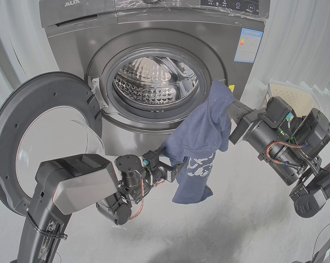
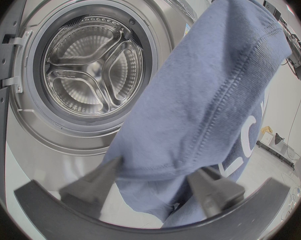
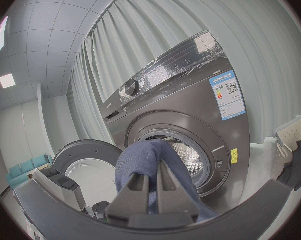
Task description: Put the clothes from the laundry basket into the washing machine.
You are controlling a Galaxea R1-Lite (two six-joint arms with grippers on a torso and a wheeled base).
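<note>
A blue garment point(image 1: 203, 132) with white print hangs in front of the washing machine point(image 1: 154, 37), just below and to the right of its open drum point(image 1: 154, 81). My right gripper point(image 3: 153, 184) is shut on the garment's top fold, holding it up beside the drum's rim. Lower down, my left gripper point(image 2: 152, 187) is open, fingers point(image 2: 90, 184) spread wide with the garment's point(image 2: 204, 100) lower part lying between them. The cream laundry basket point(image 1: 300, 95) stands right of the machine, and dark clothes point(image 3: 297, 167) hang over its rim.
The machine's round door point(image 1: 37, 128) is swung fully open to the left, beside my left arm. A pale curtain hangs behind the machine. Bare grey floor point(image 1: 238, 209) lies in front of the machine, under the garment.
</note>
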